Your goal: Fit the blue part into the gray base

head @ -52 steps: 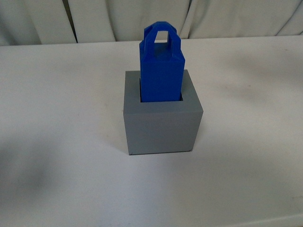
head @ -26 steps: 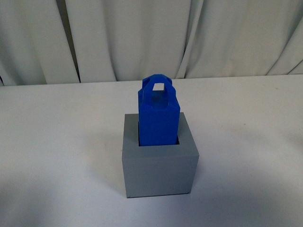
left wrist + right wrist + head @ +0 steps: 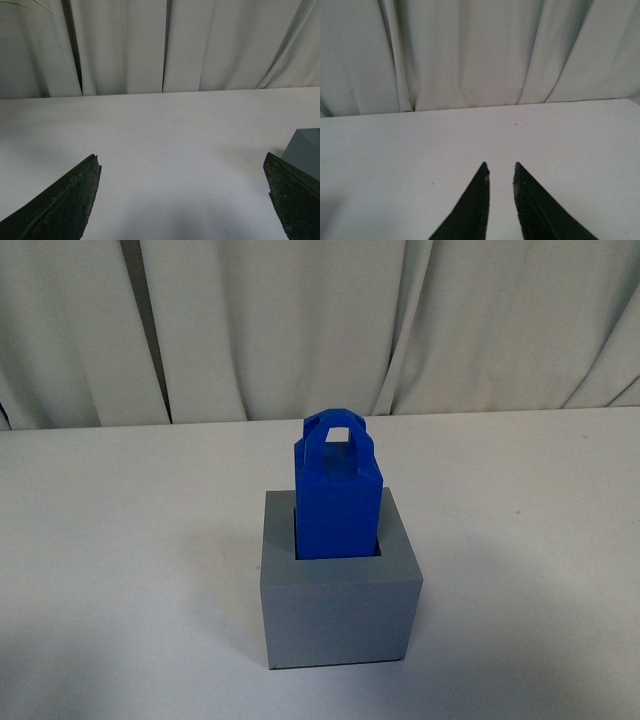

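Observation:
The blue part stands upright in the square recess of the gray base at the middle of the white table in the front view, its looped handle on top. Neither gripper shows in the front view. My left gripper is open and empty over bare table, with a corner of the gray base just beyond one finger. My right gripper is slightly open and empty over bare table, and neither task thing shows in its view.
The white table spreads around the base on all sides. A pale curtain hangs along the table's far edge in all three views.
The front view has shifted: the base and blue part sit lower in the picture and more curtain shows. The blue part stays seated in the base.

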{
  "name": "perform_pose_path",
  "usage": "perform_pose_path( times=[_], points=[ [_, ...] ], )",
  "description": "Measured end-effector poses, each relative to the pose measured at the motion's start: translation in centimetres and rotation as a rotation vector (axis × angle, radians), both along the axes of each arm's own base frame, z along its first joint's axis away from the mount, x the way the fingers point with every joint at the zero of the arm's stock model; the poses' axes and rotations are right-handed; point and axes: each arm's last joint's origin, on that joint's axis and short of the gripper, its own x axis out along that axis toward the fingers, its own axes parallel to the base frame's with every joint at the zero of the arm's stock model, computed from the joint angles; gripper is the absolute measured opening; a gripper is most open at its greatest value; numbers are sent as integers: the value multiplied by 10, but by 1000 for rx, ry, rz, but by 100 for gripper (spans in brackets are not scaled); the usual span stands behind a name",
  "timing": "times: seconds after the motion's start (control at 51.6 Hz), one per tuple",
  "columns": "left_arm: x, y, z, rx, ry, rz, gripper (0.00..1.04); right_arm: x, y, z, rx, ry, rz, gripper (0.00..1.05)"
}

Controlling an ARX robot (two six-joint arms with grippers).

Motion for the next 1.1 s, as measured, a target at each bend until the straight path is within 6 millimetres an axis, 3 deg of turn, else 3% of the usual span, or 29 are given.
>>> perform_pose_path(
  times=[0.077,0.31,0.755,1.104],
  points=[
    [0,0,0,0,0,0,99,-11,4,-4,-1,-3,-2,1],
    [0,0,0,0,0,0,99,-33,18,-15,3,-1,6,2],
    [0,0,0,0,0,0,99,-56,19,-31,5,4,1,2],
    [0,0,0,0,0,0,99,-70,19,-26,5,-18,2,2]
  ],
)
